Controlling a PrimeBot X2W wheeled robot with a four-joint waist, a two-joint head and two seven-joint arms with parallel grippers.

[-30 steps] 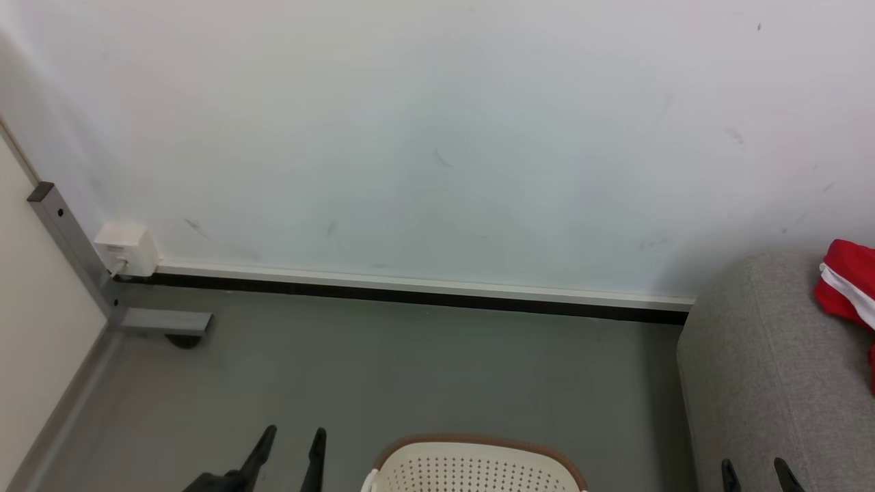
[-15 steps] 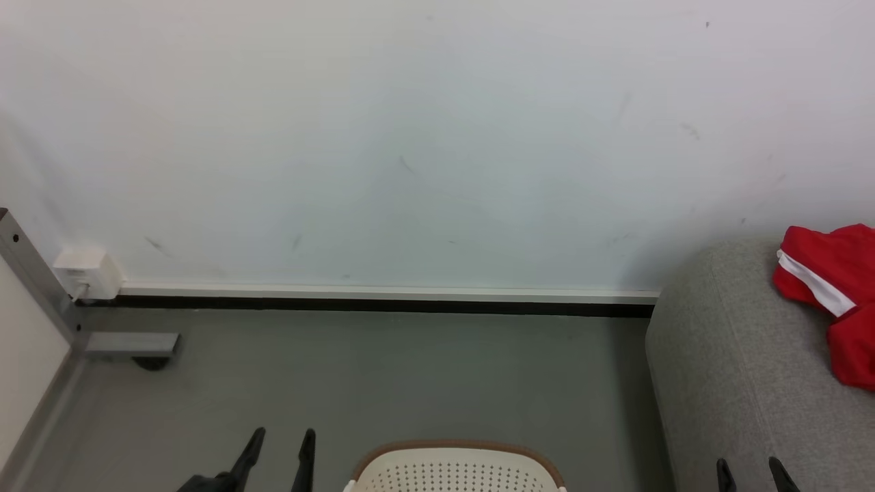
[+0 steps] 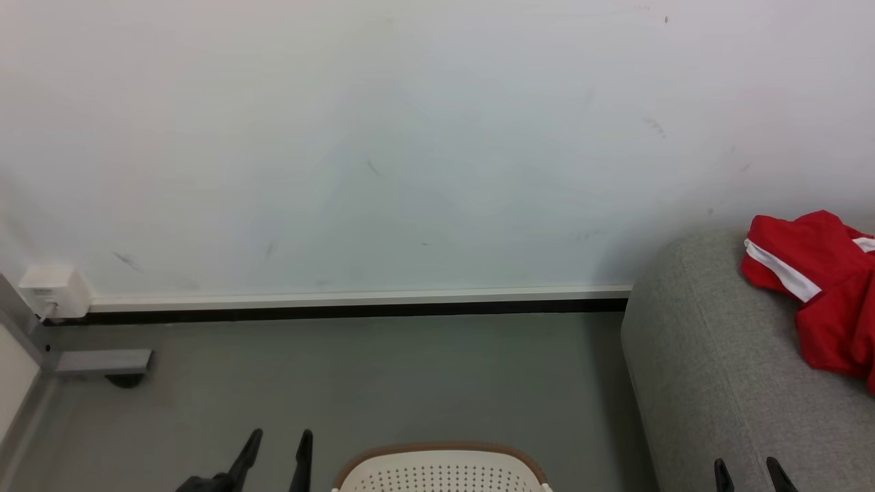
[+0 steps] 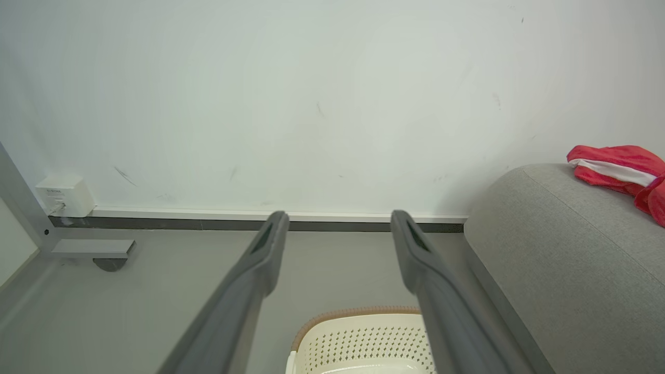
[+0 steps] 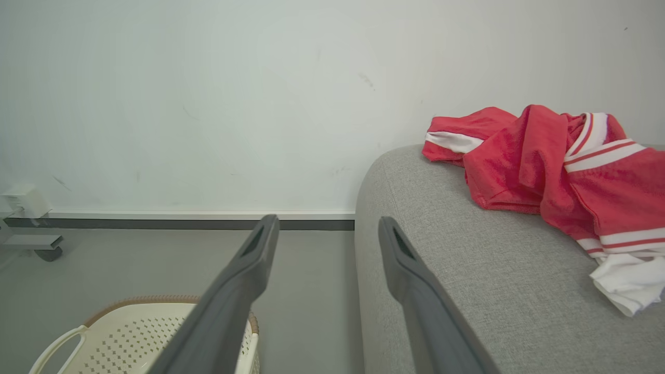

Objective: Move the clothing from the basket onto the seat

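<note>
Red clothing [image 3: 817, 287] with white stripes lies crumpled on the grey seat [image 3: 711, 383] at the right; it also shows as the clothing [image 5: 556, 166] on the seat [image 5: 467, 291] and as the clothing [image 4: 621, 166]. The cream basket [image 3: 441, 471] with a brown rim stands on the floor at the bottom centre, its inside hidden; the basket [image 5: 135, 332] and the basket [image 4: 363, 337] show again. My left gripper [image 3: 279, 437] is open left of the basket, holding nothing. My right gripper [image 3: 749, 467] is open over the seat's front, holding nothing.
A white wall with a dark skirting strip [image 3: 342, 309] runs behind the grey floor. At the far left stand a white socket box [image 3: 51, 290] and a grey metal frame foot [image 3: 102, 361] on a castor.
The head camera has turned right: wall box and basket shift left in the picture and more of the seat and clothing comes in. Both grippers stay open.
</note>
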